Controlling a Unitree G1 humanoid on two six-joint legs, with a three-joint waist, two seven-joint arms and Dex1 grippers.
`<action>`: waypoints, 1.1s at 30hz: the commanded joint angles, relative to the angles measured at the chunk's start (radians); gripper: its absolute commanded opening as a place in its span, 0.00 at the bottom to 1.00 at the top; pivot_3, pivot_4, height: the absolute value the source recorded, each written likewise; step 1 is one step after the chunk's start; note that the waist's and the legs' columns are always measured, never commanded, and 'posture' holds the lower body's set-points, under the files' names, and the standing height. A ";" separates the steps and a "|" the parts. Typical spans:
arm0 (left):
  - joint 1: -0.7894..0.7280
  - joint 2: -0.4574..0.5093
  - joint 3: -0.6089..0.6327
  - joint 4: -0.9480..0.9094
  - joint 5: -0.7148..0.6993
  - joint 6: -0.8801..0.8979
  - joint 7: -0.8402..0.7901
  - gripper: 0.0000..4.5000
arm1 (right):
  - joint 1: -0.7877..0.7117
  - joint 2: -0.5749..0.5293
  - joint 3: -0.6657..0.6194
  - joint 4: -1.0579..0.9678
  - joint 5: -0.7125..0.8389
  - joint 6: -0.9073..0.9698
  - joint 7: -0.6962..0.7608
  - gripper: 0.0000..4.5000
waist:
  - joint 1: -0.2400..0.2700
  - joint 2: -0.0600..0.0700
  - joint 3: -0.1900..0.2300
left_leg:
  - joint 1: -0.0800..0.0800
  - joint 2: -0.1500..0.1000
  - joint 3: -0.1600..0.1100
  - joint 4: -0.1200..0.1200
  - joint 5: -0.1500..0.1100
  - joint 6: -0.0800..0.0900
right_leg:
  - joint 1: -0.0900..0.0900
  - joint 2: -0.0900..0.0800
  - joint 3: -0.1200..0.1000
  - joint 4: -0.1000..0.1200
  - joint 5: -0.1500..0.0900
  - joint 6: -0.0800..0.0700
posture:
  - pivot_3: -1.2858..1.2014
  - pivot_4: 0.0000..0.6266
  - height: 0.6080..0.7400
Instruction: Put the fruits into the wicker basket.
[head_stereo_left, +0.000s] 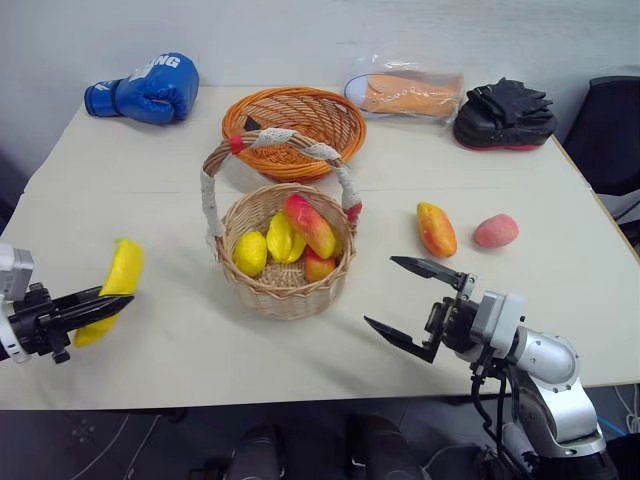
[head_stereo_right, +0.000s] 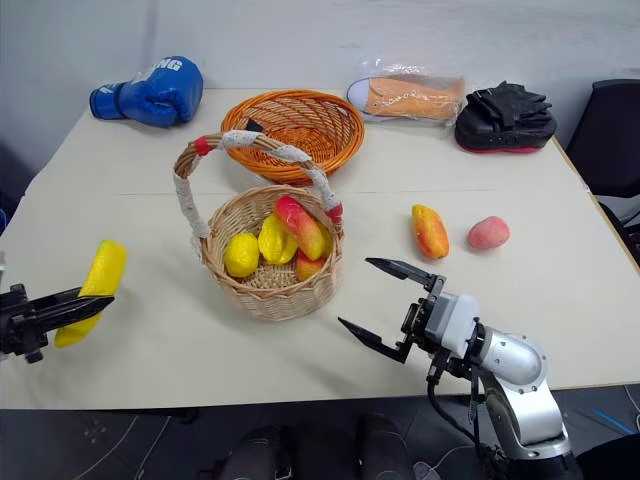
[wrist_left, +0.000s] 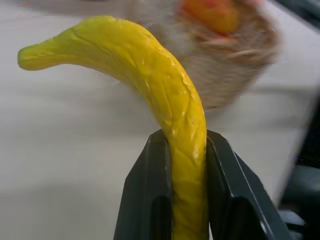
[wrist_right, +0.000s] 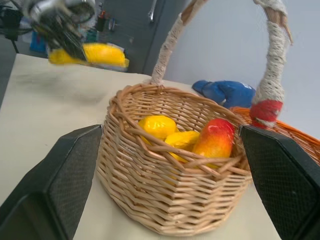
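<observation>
Right now I have the left gripper (head_stereo_left: 122, 297) clamped on the yellow banana (head_stereo_left: 112, 288), its two black fingers (wrist_left: 150, 200) pinching the fruit's lower end while the curved upper part sticks up free, raised off the table (head_stereo_left: 150, 180) near its left edge. The wicker basket (head_stereo_left: 285, 285) stands in the middle of the table, its white-wrapped handle (head_stereo_left: 275, 140) with red ends arching over it; inside I see a red-orange mango (head_stereo_left: 311, 225), two small yellow lemon-like pieces (head_stereo_left: 250, 253) and a reddish piece low against the near wall. My right gripper (head_stereo_left: 410, 300) hovers just to the right of the basket with its jaws spread wide and nothing between them, pointing toward the basket wall. Another mango (head_stereo_left: 436, 229) and the pinkish peach (head_stereo_left: 495, 231) lie on the table to the basket's right, near each other but apart. Behind the basket sits an orange woven bowl (head_stereo_left: 300, 110); a blue boxing glove (head_stereo_left: 148, 90), a bagged orange shoe (head_stereo_left: 408, 93) and a black pad (head_stereo_left: 503, 115) line the far edge.
</observation>
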 joint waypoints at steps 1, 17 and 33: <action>-0.014 0.048 -0.025 -0.237 -0.096 0.045 -0.022 0.11 | 0.011 -0.011 -0.034 0.007 0.018 -0.010 0.002 1.00 | 0.000 0.000 0.000 | 0.000 0.000 0.000 0.000 0.000 0.000 | 0.000 0.000 0.000 0.000 0.000 0.000 | 0.52 0.24 1.00; -0.759 -0.295 -0.729 0.048 0.405 -0.288 0.287 0.11 | 0.172 0.007 -0.064 -0.109 -0.065 -0.026 -0.120 1.00 | 0.030 0.004 0.001 | 0.000 -0.003 0.003 0.007 0.004 -0.001 | 0.000 0.006 0.004 0.004 0.001 0.000 | 0.52 0.24 1.00; -0.587 -0.214 -0.472 0.127 0.279 -0.425 -0.009 0.84 | 0.331 -0.024 -0.213 -0.085 -0.010 -0.051 -0.130 1.00 | 0.025 0.004 0.001 | 0.000 -0.002 0.004 0.012 0.000 0.002 | 0.000 0.007 0.007 0.006 0.002 0.002 | 0.52 0.24 1.00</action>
